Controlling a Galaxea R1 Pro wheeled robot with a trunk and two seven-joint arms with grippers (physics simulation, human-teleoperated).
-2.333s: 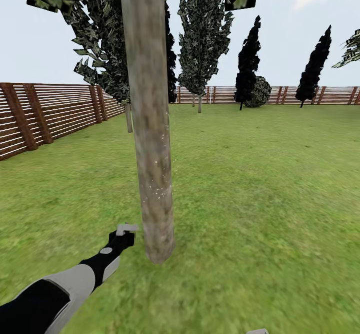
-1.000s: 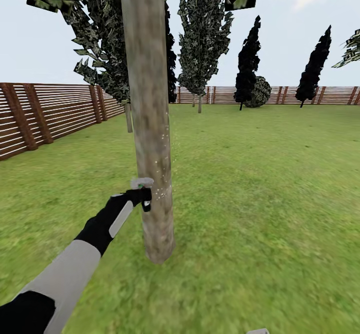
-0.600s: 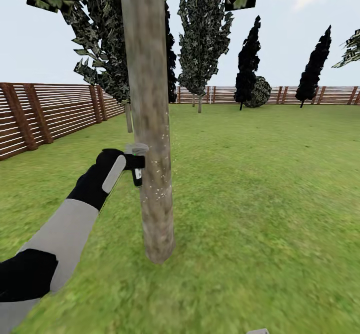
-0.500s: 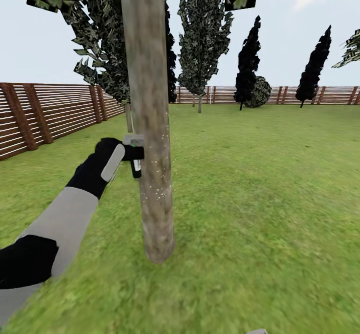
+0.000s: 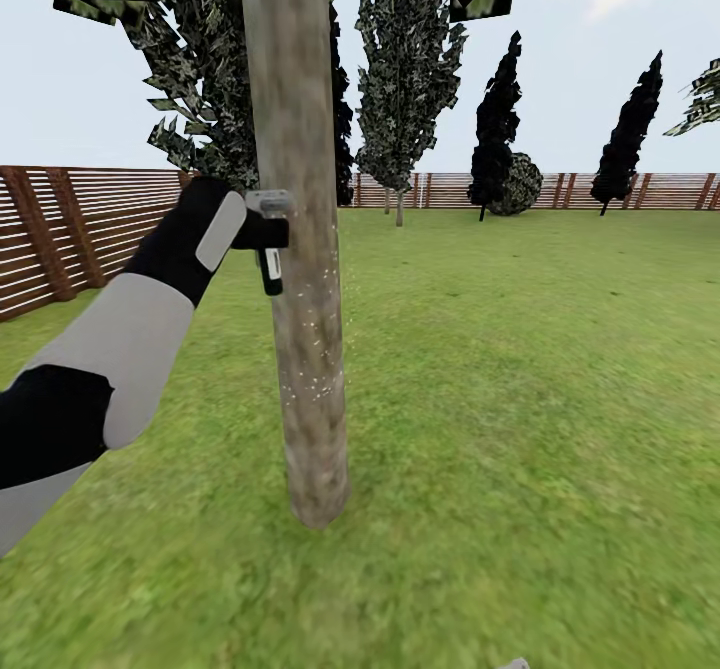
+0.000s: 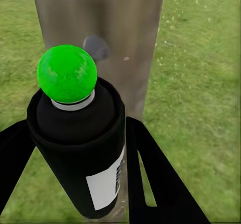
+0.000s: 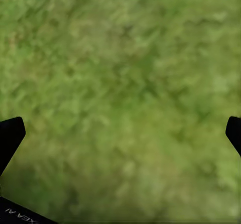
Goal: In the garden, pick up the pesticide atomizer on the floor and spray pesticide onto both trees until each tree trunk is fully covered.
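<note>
Head view: the left end effector (image 5: 268, 234) pinches the atomizer (image 5: 270, 271) against the trunk (image 5: 300, 249), at 10 o'clock, likely to wet the bark closely.

Left wrist view: the green dot (image 6: 67, 73) faces the trunk (image 6: 100, 28).

Right wrist view: the right end effector (image 7: 120, 133) hangs spread over grass (image 7: 125, 83).

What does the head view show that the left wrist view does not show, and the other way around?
Head view alone: the wooden fence, the dark conifers, the sky and the grey left arm. Left wrist view alone: the atomizer's green ball. Both: the left gripper shut on the pesticide atomizer close to the tree trunk, over the lawn.
</note>
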